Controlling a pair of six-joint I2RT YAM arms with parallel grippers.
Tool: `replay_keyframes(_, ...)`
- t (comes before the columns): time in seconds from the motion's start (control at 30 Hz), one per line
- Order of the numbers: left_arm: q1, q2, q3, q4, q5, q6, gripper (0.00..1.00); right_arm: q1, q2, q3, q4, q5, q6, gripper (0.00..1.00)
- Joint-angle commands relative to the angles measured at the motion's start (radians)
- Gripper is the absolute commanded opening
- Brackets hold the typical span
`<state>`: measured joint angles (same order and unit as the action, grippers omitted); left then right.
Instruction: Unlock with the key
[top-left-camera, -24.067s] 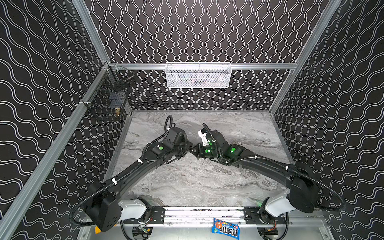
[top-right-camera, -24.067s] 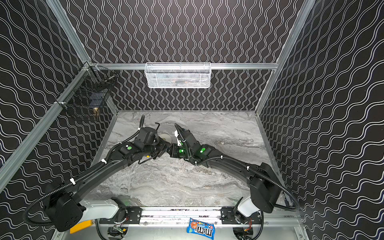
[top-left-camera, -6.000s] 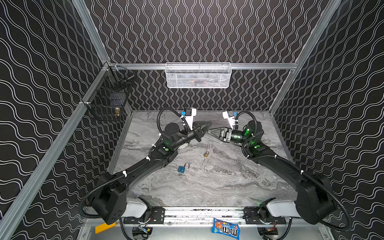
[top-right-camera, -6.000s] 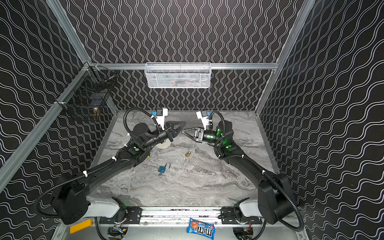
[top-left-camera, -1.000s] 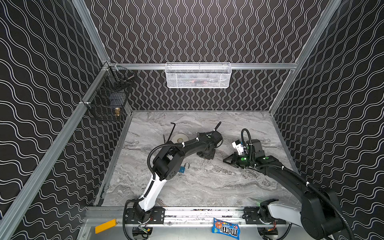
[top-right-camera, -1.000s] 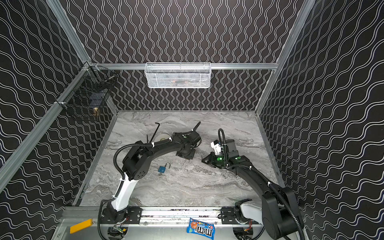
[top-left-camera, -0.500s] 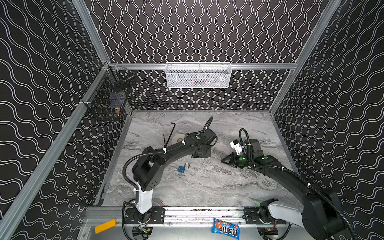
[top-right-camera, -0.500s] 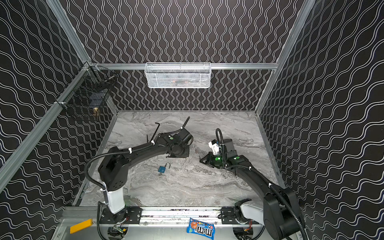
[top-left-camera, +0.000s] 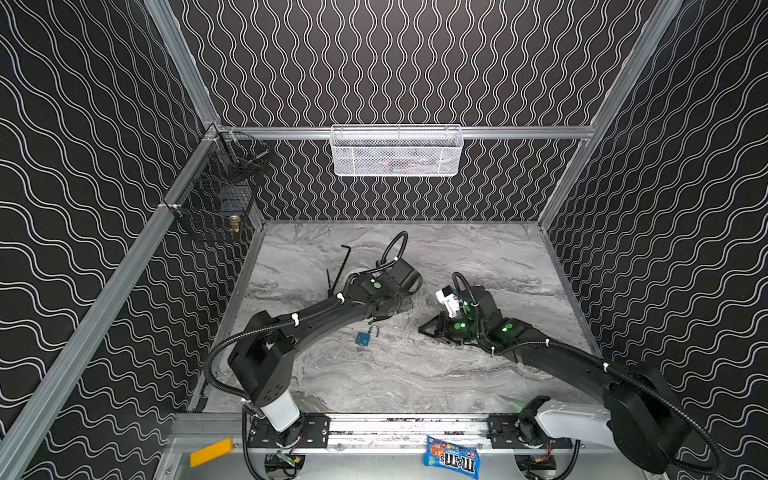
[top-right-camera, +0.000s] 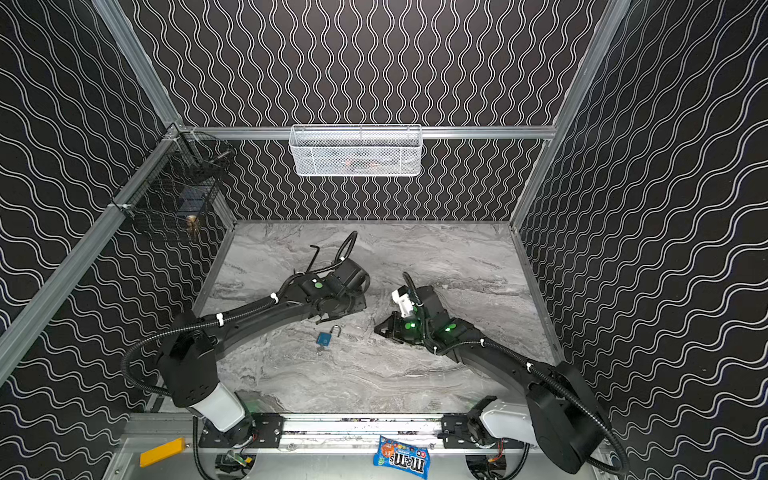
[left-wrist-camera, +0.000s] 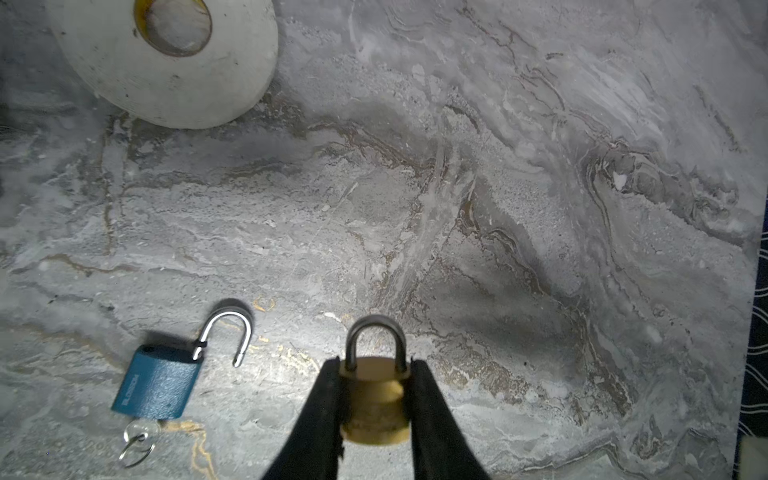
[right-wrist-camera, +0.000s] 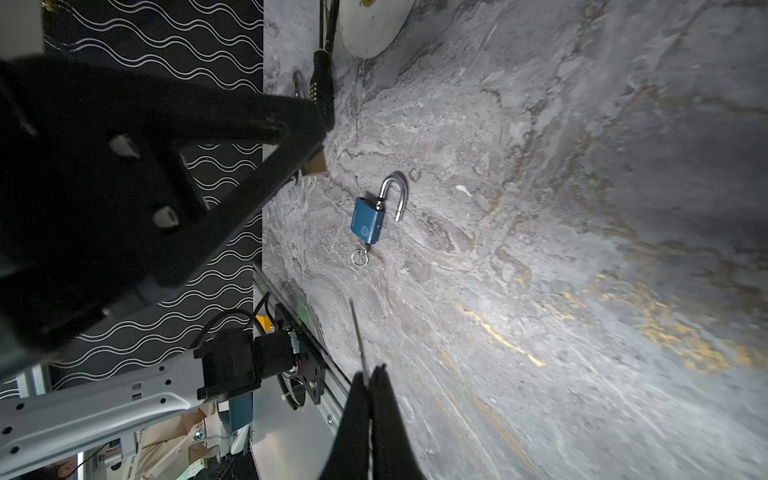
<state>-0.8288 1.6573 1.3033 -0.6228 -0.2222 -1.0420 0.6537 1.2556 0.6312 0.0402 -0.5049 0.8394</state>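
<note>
- The brass padlock (left-wrist-camera: 374, 399) has a squat gold-coloured body and a steel shackle, both legs seated in the body
- The left gripper (left-wrist-camera: 375, 368) is partly closed, its black fingers (left-wrist-camera: 328, 399) clamping the body's two sides
- The shackle points toward the wrist camera's side, so the lock's long axis runs crosswise to the fingers
- It is held low over the marble table (left-wrist-camera: 540, 208) near the middle, just beside the blue padlock (top-left-camera: 364, 337); it is clear of the table
- The blue padlock lies flat with its shackle swung open and a ringed key (left-wrist-camera: 139, 432) in its base
- The right gripper (right-wrist-camera: 370, 372) is fully closed on the key (right-wrist-camera: 358, 332), a thin blade seen edge-on, pointing straight out from the fingertips
</note>
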Motion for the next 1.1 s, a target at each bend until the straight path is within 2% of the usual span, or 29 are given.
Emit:
replay_keyframes(0.0,0.0,-0.013,-0.004,0.009,-0.036,-0.052,0.1,0.03,0.031,0.014,0.141,0.048,0.075,0.0)
replay_keyframes(0.47,0.0,-0.036,-0.021,0.031,-0.01,-0.072,0.06,0.076,0.163,0.077,0.244,0.043,0.112,0.0)
replay_keyframes(1.07,0.0,-0.048,-0.019,0.035,0.005,-0.058,0.02,0.074,0.207,0.087,0.257,0.036,0.109,0.0)
